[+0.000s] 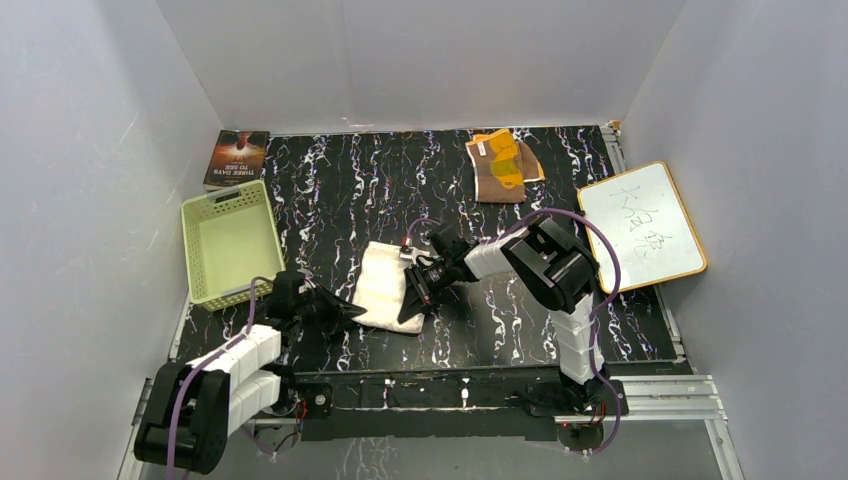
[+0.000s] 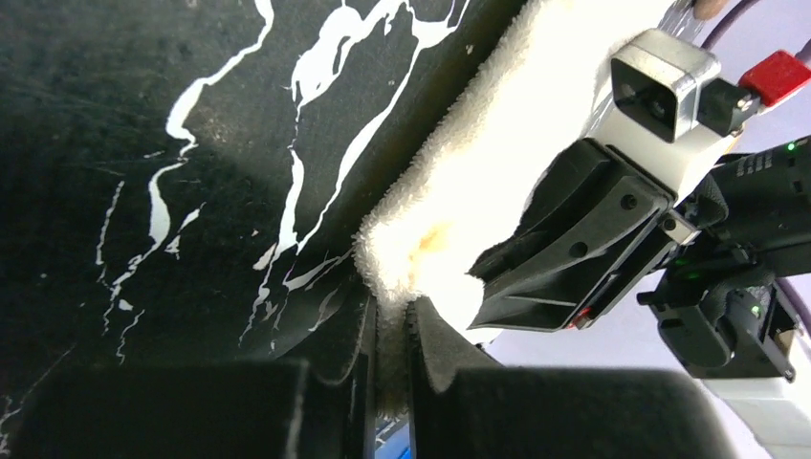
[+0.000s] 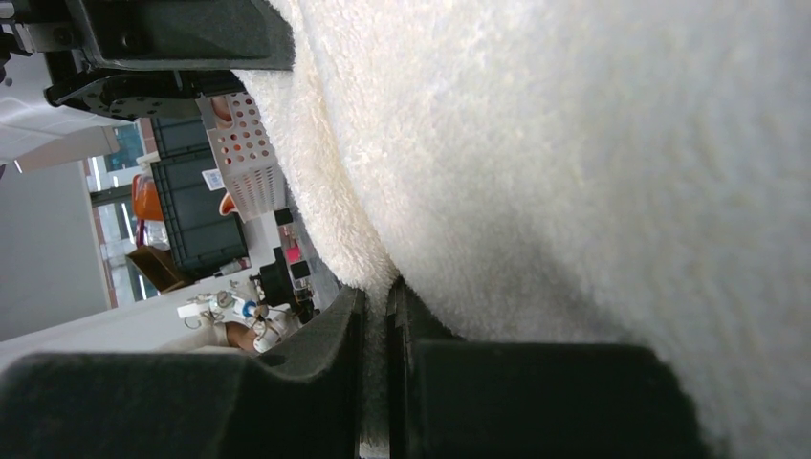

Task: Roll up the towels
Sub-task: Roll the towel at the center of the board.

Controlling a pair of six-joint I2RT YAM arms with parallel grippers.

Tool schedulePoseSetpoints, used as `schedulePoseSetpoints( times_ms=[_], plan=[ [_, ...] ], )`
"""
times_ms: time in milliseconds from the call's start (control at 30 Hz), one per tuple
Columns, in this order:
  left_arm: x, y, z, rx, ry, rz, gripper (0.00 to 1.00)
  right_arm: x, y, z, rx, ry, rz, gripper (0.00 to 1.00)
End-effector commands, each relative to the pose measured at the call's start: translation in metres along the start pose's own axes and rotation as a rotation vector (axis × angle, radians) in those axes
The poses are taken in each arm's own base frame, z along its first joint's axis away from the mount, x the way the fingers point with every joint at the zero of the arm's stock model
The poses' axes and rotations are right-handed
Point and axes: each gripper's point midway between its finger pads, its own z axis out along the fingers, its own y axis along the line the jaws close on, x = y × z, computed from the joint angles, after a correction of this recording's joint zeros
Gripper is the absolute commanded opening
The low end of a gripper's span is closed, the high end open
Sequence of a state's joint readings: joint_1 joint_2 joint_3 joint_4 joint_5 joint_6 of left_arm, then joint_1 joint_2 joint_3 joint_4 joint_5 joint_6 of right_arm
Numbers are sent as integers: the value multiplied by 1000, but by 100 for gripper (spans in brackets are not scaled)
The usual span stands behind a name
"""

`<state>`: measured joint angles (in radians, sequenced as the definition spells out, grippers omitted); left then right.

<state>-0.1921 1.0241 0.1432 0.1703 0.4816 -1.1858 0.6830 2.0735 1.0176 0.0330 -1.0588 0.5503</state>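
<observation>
The cream-white towel point(image 1: 383, 281) lies on the black marbled mat near the front middle. My left gripper point(image 1: 352, 312) is shut on the towel's near left corner; the left wrist view shows the cloth point(image 2: 478, 182) pinched between the pads. My right gripper point(image 1: 413, 310) is shut on the towel's near right edge; the right wrist view shows the cloth point(image 3: 574, 163) filling the frame and clamped in the jaws. The brown towel with yellow-orange pattern point(image 1: 503, 165) lies folded at the back right of the mat, far from both grippers.
A light green basket point(image 1: 231, 243) stands at the left edge of the mat, with a book point(image 1: 238, 157) behind it. A white board with a wooden frame point(image 1: 641, 226) lies at the right edge. Grey walls close in three sides.
</observation>
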Motion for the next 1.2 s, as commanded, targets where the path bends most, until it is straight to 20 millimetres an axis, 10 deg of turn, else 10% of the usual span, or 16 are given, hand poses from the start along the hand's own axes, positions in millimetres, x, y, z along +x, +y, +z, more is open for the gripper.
schedulePoseSetpoints(
  times_ms=[0, 67, 267, 433, 733, 900, 1000, 1167],
  plan=[
    [1, 13, -4, -62, -2, 38, 0, 2, -61, -3, 208, -38, 35, 0],
    [-1, 14, -6, -83, -8, 59, 0, 1, -62, -4, 219, -29, 21, 1],
    [-2, 13, -9, -97, -14, 89, 0, -20, -53, -17, 288, -83, -116, 58],
    [-1, 12, -9, -91, -5, 94, 0, -41, -44, -33, 348, -144, -185, 77],
    [1, 13, -8, -98, 14, 104, 0, -125, -5, -142, 487, -561, -349, 81],
    [2, 12, -8, -92, 25, 113, 0, -163, 112, -224, 673, -1036, -786, 97],
    [4, 12, -7, -87, 33, 114, 0, -157, 137, -259, 543, -1377, -719, 98],
    [5, 9, -9, -84, 43, 130, 0, -166, 137, -210, 389, -1032, -776, 98]
  ],
)
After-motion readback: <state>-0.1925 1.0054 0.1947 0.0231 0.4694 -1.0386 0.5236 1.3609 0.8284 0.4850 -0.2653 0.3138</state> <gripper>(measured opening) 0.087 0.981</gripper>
